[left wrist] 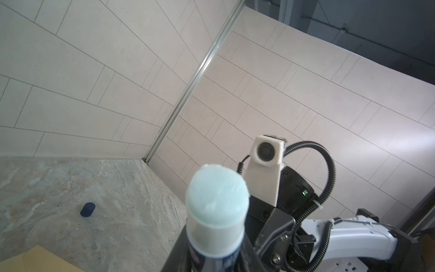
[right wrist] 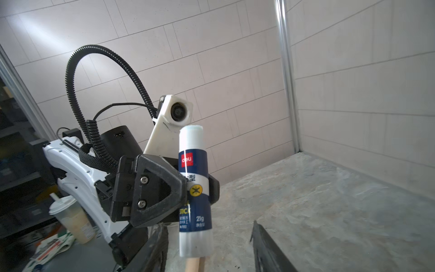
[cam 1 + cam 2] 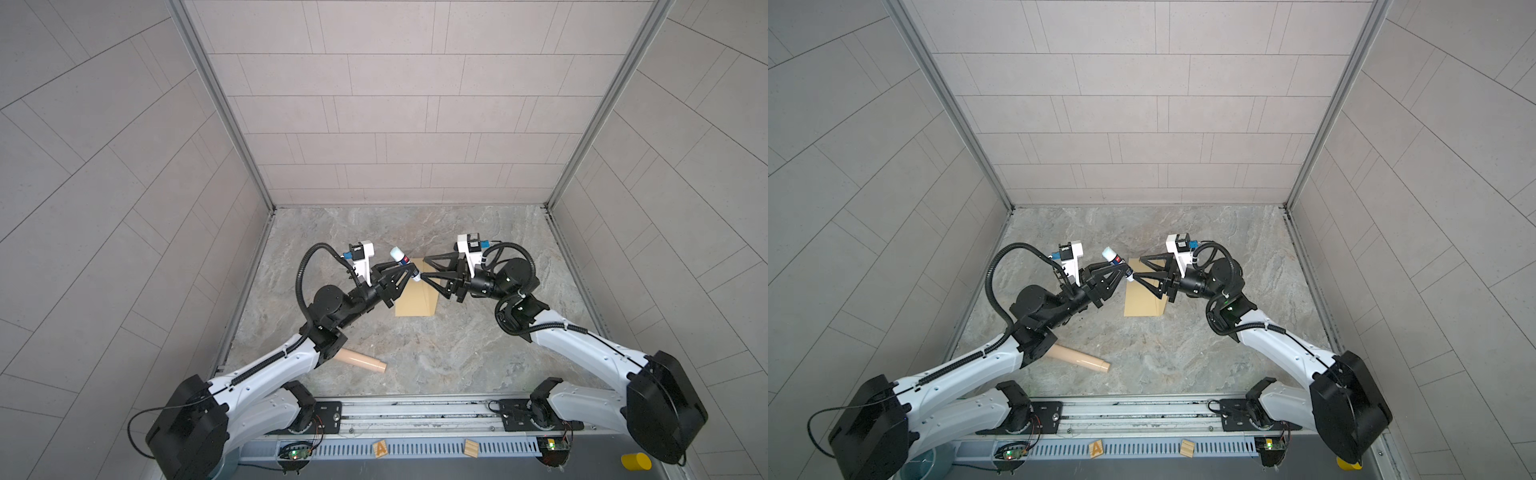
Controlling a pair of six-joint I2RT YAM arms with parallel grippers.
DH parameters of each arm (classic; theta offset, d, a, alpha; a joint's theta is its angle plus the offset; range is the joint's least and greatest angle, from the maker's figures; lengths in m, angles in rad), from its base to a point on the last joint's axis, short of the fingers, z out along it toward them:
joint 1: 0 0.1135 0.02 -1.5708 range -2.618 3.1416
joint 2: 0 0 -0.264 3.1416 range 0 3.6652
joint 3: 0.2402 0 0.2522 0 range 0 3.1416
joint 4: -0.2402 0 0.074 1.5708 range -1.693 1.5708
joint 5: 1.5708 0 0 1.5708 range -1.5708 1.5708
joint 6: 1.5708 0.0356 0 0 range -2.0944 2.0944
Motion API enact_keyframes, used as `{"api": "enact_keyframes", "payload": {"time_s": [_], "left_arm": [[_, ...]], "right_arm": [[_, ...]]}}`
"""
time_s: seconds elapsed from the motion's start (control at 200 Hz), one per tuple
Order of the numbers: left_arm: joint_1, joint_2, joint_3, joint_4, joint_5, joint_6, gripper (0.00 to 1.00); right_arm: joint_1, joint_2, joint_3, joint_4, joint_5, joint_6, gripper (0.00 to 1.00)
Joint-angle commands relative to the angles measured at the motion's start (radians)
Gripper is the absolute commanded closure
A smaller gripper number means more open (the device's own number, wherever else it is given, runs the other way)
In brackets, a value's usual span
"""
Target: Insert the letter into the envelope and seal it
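The left gripper [image 3: 406, 271] is clamped on a glue stick [image 3: 400, 257] at mid-barrel. The stick's uncapped pale-blue tip slants up and far-left, and its base points toward the right gripper [image 3: 424, 268], whose jaws stand apart just beside that base. Beneath both, the envelope [image 3: 415, 301] lies flat on the table [image 3: 457, 353], long axis running near-to-far. I cannot tell which way its flap faces.

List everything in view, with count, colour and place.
glue stick: one, white and navy, uncapped, in left gripper
cap: one, dark blue, on the table
envelope: one, tan, flat on table under the grippers
tube: one, beige, front left of table
wooden blocks: two, tan, on slotted front strip
cylinder: one, yellow, front right corner
left gripper: one, black, shut on glue stick
right gripper: one, black, open at stick's base
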Motion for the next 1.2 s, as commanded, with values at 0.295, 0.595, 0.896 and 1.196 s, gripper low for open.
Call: {"api": "enact_keyframes", "payload": {"time_s": [0.295, 0.595, 0.896, 1.196], "left_arm": [[-0.005, 0.019, 0.085, -0.060, -0.116, -0.288, 1.00], [-0.005, 0.046, 0.091, -0.053, -0.113, -0.311, 1.00], [-0.005, 0.062, 0.088, -0.017, -0.092, -0.341, 1.00], [-0.005, 0.062, 0.080, 0.003, -0.086, -0.354, 1.00]], "right_arm": [[0.165, -0.138, -0.156, 0.037, 0.511, -0.604, 0.26], [0.333, -0.016, -0.158, 0.213, 0.733, -0.792, 0.25], [0.363, 0.092, -0.144, 0.361, 0.796, -0.801, 0.31], [0.370, 0.163, -0.117, 0.449, 0.817, -0.779, 0.45]]}}
